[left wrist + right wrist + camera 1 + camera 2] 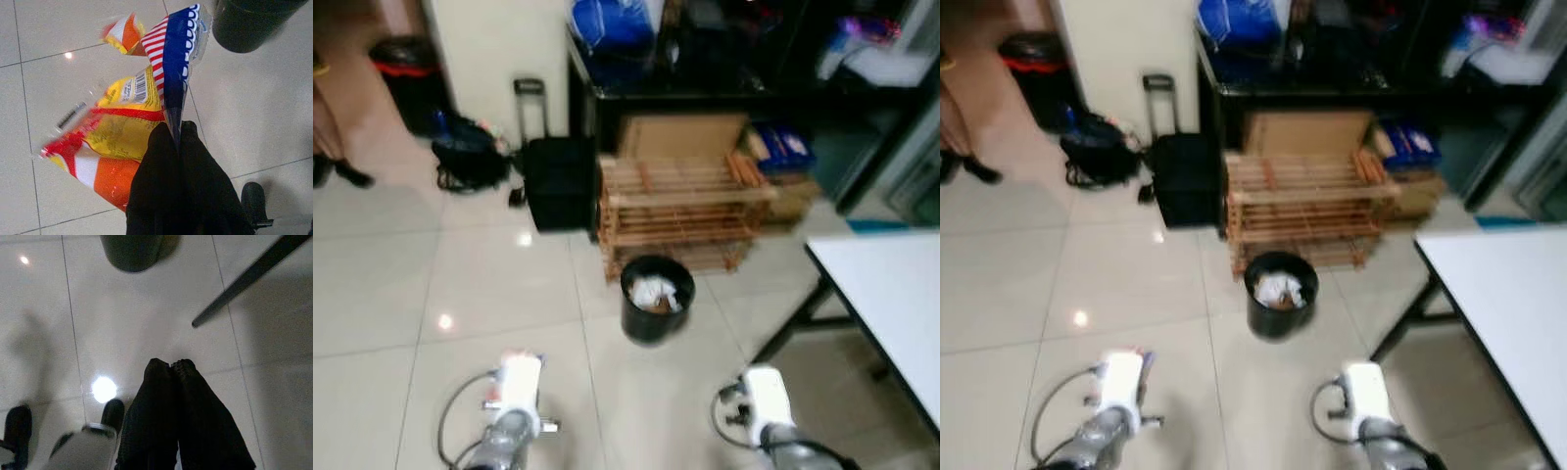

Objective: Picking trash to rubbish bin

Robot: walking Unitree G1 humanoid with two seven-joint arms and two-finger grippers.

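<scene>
Bin [656, 298] stands on floor ahead of both arms, w/ white trash inside, beside wooden rack [680, 211]. L wrist view: left gripper [177, 131] clenched on wrapper [132, 107], which fans out beyond fingertips, near bin. R wrist view: right gripper [169, 365] closed, empty, above tiles.

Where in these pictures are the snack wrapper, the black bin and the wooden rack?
snack wrapper [128, 131]: left wrist view, yellow middle panel.
black bin [652, 321]: left eye view, front wall.
wooden rack [680, 203]: left eye view, middle shelf slats.
</scene>
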